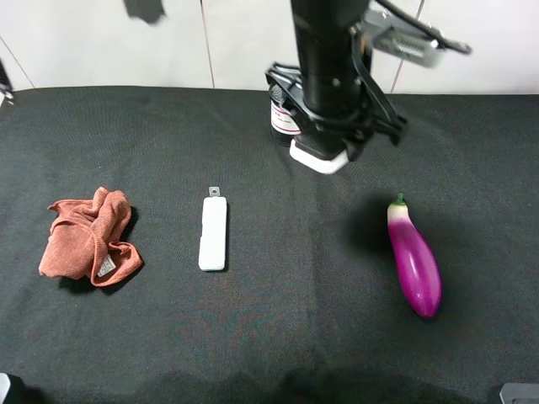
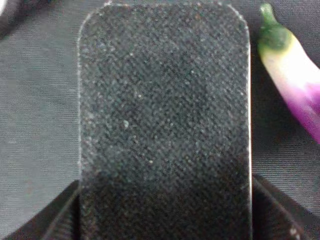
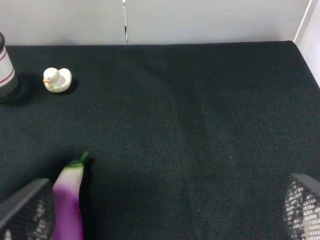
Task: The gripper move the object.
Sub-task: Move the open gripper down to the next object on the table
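Observation:
The object, a block with a black top face (image 2: 165,115) and a white base (image 1: 318,157), is held in my left gripper (image 1: 327,139) at the back middle of the table. In the left wrist view its black face fills most of the picture, and the gripper (image 2: 165,220) has dark fingers (image 2: 52,220) on both sides of it. The block looks tilted, and only its white edge shows below the arm in the exterior view. My right gripper (image 3: 162,210) is open and empty, high over the table's right front, with its fingers (image 3: 22,207) wide apart.
A purple eggplant (image 1: 414,257) lies right of the block; it also shows in the wrist views (image 2: 295,75) (image 3: 67,205). A slim white bar (image 1: 214,233) and a crumpled orange cloth (image 1: 88,236) lie to the left. A bottle (image 1: 285,118) stands behind the arm. A small white duck (image 3: 57,80) sits near the back edge.

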